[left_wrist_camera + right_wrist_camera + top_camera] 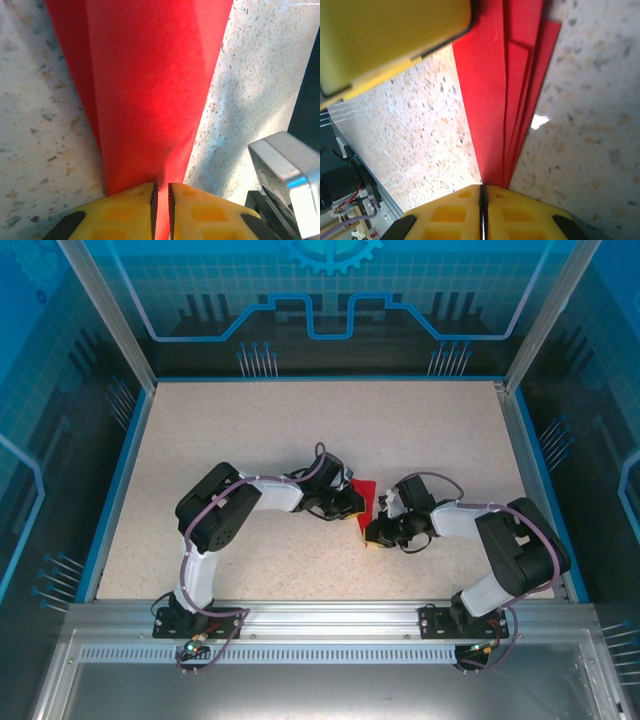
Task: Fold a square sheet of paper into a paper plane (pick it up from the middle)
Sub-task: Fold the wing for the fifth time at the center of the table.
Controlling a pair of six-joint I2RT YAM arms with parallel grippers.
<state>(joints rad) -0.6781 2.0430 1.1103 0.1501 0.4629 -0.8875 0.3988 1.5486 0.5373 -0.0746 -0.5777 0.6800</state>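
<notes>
Left wrist: paper plane [150,90] pinched at six o'clock.
Clamped by left end effector [161,187] and right end effector [483,189]; likely light, floppy: hold creases.

the paper plane [150,90] runs off the upper edge.

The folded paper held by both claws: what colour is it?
The folded paper is bright red; the left wrist view shows it best.

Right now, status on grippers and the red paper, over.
Left gripper shut on paper plane. Right gripper shut on it too. Layers folded, grippers crowding each other.
</notes>
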